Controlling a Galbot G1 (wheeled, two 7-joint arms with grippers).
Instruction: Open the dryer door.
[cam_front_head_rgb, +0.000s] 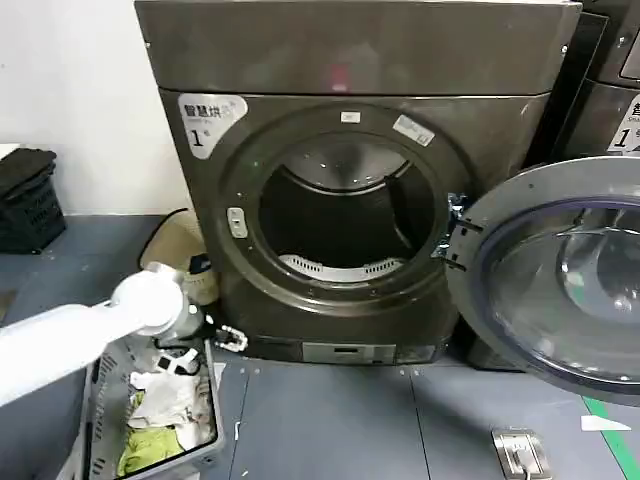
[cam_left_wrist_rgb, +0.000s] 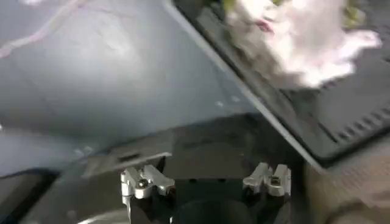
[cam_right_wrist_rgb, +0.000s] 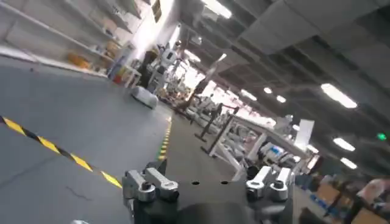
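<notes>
1. the left gripper (cam_left_wrist_rgb: 206, 181) stands with its fingers wide apart and nothing between them; in the head view the left arm (cam_front_head_rgb: 90, 330) hangs low at the dryer's left lower corner, over the laundry basket (cam_front_head_rgb: 100, 400).
2. the right gripper (cam_right_wrist_rgb: 207, 185) is likewise spread wide and empty, pointed out at an open hall floor, well away from the machine.
3. the dryer door (cam_front_head_rgb: 560, 275) already stands swung fully out to the right on its hinge (cam_front_head_rgb: 452, 232), leaving the drum opening (cam_front_head_rgb: 345, 215) bare; i judge the task as good as done.
4. risk: the left arm is close to the basket rim and the clothes (cam_front_head_rgb: 165, 400) in it, so a careless pull-back could snag cloth or tip the basket.
5. risk: the open door reaches out low on the right; a right arm sweeping in could strike its edge and strain the hinge.
6. open room: the grey floor (cam_front_head_rgb: 330, 420) in front of the dryer is bare, the safest way to retreat.
</notes>
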